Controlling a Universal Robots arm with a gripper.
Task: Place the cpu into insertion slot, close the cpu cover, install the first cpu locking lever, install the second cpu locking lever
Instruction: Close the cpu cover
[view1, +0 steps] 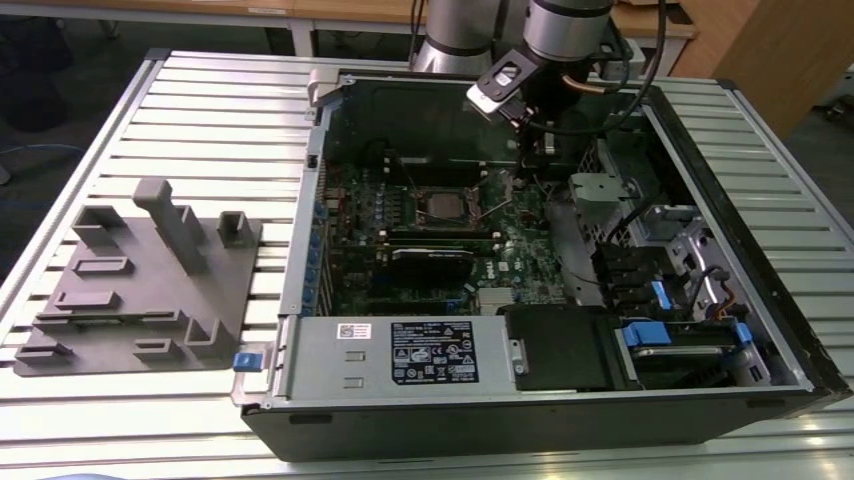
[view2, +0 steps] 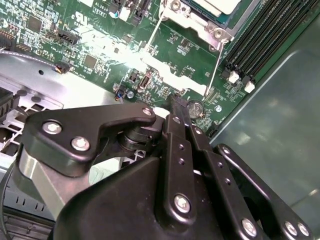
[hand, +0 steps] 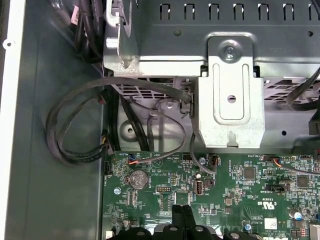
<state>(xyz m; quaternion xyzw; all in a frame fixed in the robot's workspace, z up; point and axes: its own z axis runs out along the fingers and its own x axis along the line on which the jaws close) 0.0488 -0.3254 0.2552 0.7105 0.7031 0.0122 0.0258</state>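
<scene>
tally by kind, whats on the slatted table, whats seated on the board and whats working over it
open computer case: 1
grey holder fixture: 1
cpu: 1
end effector: 1
total: 4

One insertion slot (view1: 441, 204), one pincer (hand: 182, 208), one computer case (view1: 534, 430)

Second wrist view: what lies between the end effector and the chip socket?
In the second wrist view, green circuit board with small parts lies between the end effector and the chip socket, and two thin metal levers run across it.
</scene>
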